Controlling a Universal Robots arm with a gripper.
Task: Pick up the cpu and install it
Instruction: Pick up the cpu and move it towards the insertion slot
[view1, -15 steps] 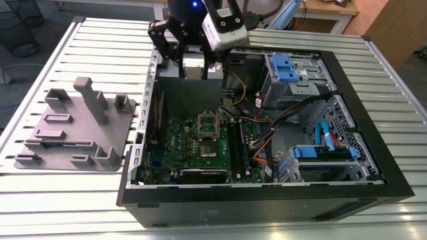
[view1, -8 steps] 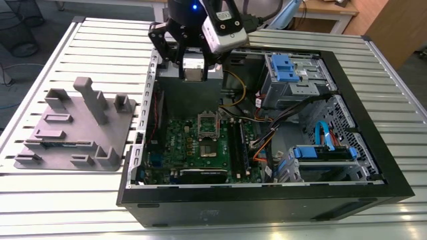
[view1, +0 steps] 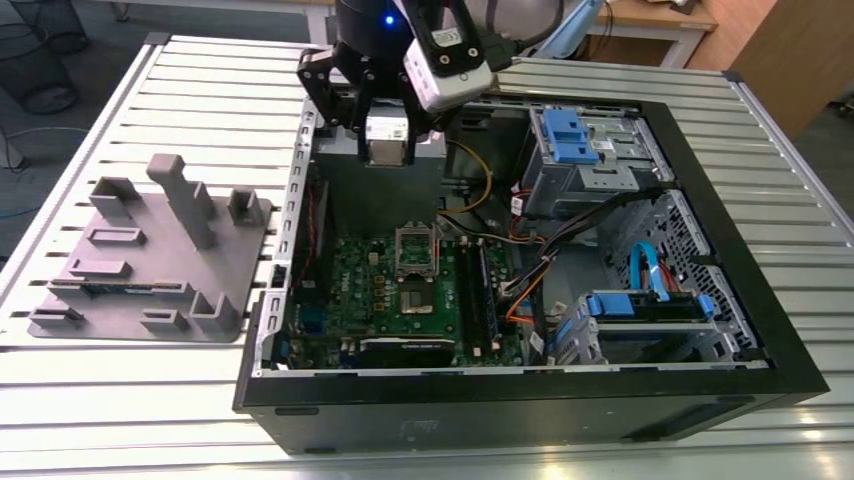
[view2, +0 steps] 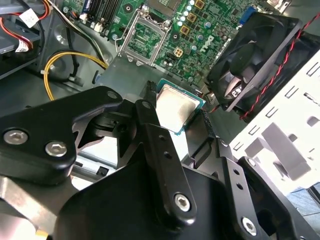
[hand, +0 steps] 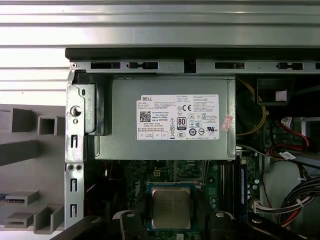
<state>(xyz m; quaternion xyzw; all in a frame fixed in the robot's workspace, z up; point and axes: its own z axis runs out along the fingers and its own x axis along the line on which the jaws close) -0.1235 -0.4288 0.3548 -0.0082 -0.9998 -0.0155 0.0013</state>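
Lying open on the slatted counter (view1: 200, 90), the computer case (view1: 534, 400) showed its green motherboard (view1: 374, 290) and the empty socket (view2: 142, 37) with its frame raised. Over the power supply (hand: 165, 117) end of the case, the black jaws pinched the cpu (view2: 176, 107) by two opposite edges, holding it in the air, apart from the socket.

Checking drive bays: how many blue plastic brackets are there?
2, both toward the exterior view's right: one blue plastic bracket farther back, one nearer the camera; others may be hidden.
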